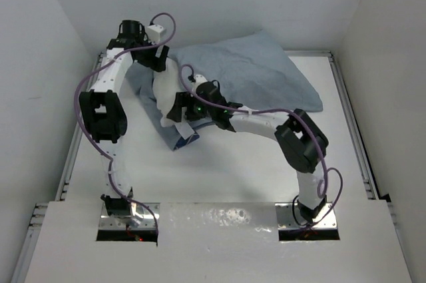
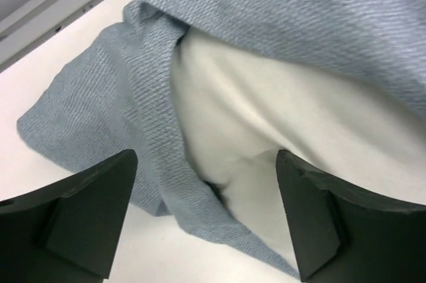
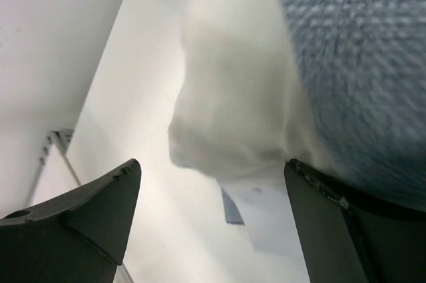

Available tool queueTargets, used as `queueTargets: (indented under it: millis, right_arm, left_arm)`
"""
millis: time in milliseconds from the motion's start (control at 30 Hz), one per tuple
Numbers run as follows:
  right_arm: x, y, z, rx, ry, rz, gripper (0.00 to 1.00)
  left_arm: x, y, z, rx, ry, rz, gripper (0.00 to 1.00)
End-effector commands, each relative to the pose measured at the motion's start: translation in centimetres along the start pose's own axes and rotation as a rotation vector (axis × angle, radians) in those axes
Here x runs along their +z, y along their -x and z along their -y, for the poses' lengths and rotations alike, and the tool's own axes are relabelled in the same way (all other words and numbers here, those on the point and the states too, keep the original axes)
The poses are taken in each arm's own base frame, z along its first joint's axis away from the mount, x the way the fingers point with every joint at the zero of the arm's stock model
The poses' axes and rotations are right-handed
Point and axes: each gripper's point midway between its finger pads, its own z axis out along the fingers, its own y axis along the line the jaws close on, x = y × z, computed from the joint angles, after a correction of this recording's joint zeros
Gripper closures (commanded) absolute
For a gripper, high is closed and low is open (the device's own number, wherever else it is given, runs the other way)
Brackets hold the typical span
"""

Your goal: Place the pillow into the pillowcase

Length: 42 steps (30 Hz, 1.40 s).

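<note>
We see the large plump white rectangular pillow lying on the white tabletop, toward the far side. Most of it is already inside the soft grey-blue woven fabric pillowcase. The covered bulk stretches to the right. One white end pokes out of the case's mouth on the left, between the two arms.

The left claw hangs over the far left part of that mouth. In its wrist view the left claw is open, its black fingers spread wide and gripping nothing. Below them the bare pillow bulges out, and the pillowcase folds in a loose rim along its left side and trails flat onto the tabletop. The case also covers the pillow along the top of that view.

The right claw sits at the near side of the exposed end. In its wrist view the right claw is also spread open. A white corner of the pillow sits between its fingers, and we see neither finger pinching it. The blurred pillowcase covers the pillow on the right of that view.
</note>
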Motion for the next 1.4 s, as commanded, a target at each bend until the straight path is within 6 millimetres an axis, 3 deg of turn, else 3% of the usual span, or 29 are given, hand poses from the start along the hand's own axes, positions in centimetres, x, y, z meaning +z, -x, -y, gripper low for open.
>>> queueTargets:
  millis: [0, 33, 67, 100, 167, 200, 267, 300, 333, 367, 400, 467, 500, 533, 567, 600, 700, 800, 833, 933, 967, 1033, 1067, 1100, 1133, 1200, 1233, 1300, 1367]
  right_arm:
    - [-4.4, 5.6, -3.7, -0.216, 0.009, 0.16, 0.13]
    - [-5.2, 5.5, -2.8, -0.294, -0.037, 0.146, 0.14]
    - [-6.4, 6.3, -3.4, -0.336, -0.038, 0.16, 0.17]
    - [-7.0, 6.0, -3.0, -0.416, -0.058, 0.122, 0.4]
    - [-7.6, 6.3, -3.9, -0.491, -0.041, 0.076, 0.69]
    - [-7.6, 6.7, -4.0, -0.52, -0.061, 0.034, 0.82]
    - [-7.3, 7.8, -3.9, -0.543, -0.098, 0.034, 0.78]
    - [-6.5, 8.3, -4.0, -0.562, -0.106, 0.045, 0.56]
    - [-6.1, 8.6, -3.9, -0.571, -0.113, 0.054, 0.46]
    - [-5.6, 9.5, -4.3, -0.587, -0.116, 0.072, 0.36]
    - [-4.3, 8.5, -3.4, -0.61, -0.129, 0.036, 0.26]
    - [-2.9, 8.2, -2.8, -0.639, -0.158, -0.007, 0.19]
    - [-2.7, 9.2, -3.4, -0.677, -0.186, -0.019, 0.17]
    - [-0.9, 7.7, -1.7, -0.695, -0.223, -0.076, 0.14]
    - [-0.2, 7.0, -1.7, -0.726, -0.241, -0.095, 0.13]
    - [0.1, 7.5, -1.3, -0.772, -0.293, -0.092, 0.11]
    - [2.3, 4.3, 0.2, -0.847, -0.346, -0.152, 0.06]
    - [3.1, 2.9, 2.2, -0.84, -0.431, -0.155, 0.03]
    - [2.9, 3.4, 3.1, -0.832, -0.497, -0.134, 0.03]
    - [3.4, 3.7, 3.9, -0.808, -0.553, -0.112, 0.15]
    - [4.1, 3.4, 4.2, -0.805, -0.551, -0.109, 0.34]
    - [4.9, 2.5, 4.6, -0.788, -0.534, -0.118, 0.57]
    - [5.6, 2.0, 5.2, -0.77, -0.527, -0.13, 0.71]
    - [5.9, 1.9, 5.5, -0.725, -0.527, -0.125, 0.98]
    - [5.9, 2.6, 6.5, -0.682, -0.537, -0.12, 1.0]
    - [5.8, 4.3, 5.8, -0.545, -0.488, -0.067, 1.0]
    - [5.2, 6.4, 7.1, -0.475, -0.5, -0.021, 1.0]
    - [3.7, 10.3, 7.7, -0.313, -0.506, 0.121, 1.0]
    - [1.3, 14.9, 10.6, -0.231, -0.647, 0.284, 1.0]
  left_arm:
    - [-2.2, 1.7, 1.0, -0.033, -0.034, 0.08, 0.14]
    - [-3.6, 1.4, 1.1, -0.031, -0.003, 0.082, 0.12]
    - [-4.6, 0.8, -0.1, -0.048, 0.032, 0.083, 0.1]
    - [-5.4, 0.6, -0.3, -0.065, 0.054, 0.085, 0.05]
    - [-7.7, -0.6, -1.9, -0.124, 0.143, 0.085, 0.02]
    - [-8.3, -1.2, -2.4, -0.175, 0.162, 0.082, 0.06]
    - [-8.7, -3.9, -3.8, -0.268, 0.163, 0.047, 0.36]
    - [-8.4, -4.9, -3.9, -0.324, 0.143, 0.035, 0.71]
    - [-7.5, -6.5, -3.3, -0.372, 0.073, 0.014, 0.81]
    - [-7.0, -7.3, -2.8, -0.374, 0.042, -0.007, 0.84]
    - [-5.9, -8.3, -2.1, -0.381, 0.009, -0.04, 0.81]
    - [-4.4, -9.8, -0.5, -0.366, -0.024, -0.082, 0.69]
    - [-3.9, -10.1, -0.3, -0.366, -0.015, -0.086, 0.53]
    - [-2.9, -10.9, 0.0, -0.365, -0.012, -0.083, 0.45]
    - [-2.5, -11.3, 0.0, -0.371, -0.009, -0.081, 0.32]
    - [-1.9, -11.8, 0.0, -0.392, -0.011, -0.088, 0.27]
    - [-0.2, -12.6, 0.6, -0.415, -0.056, -0.102, 0.21]
    - [1.6, -13.1, 1.7, -0.423, -0.092, -0.125, 0.19]
    - [2.2, -13.4, 1.7, -0.428, -0.079, -0.136, 0.19]
    - [4.0, -14.1, 1.9, -0.483, -0.089, -0.152, 0.24]
    - [4.4, -14.1, 2.0, -0.51, -0.094, -0.151, 0.34]
    - [5.1, -14.5, 2.2, -0.544, -0.109, -0.165, 0.54]
    - [5.3, -14.6, 2.4, -0.561, -0.119, -0.169, 0.83]
    - [5.1, -14.7, 2.4, -0.575, -0.129, -0.172, 0.97]
    - [4.9, -14.5, 2.7, -0.581, -0.152, -0.168, 1.0]
    - [3.3, -13.9, 2.3, -0.548, -0.156, -0.17, 1.0]
    - [2.6, -13.5, 1.9, -0.525, -0.147, -0.167, 1.0]
    - [0.0, -12.3, 0.6, -0.434, -0.104, -0.156, 1.0]
    - [-2.7, -11.1, -0.1, -0.312, -0.077, -0.137, 1.0]
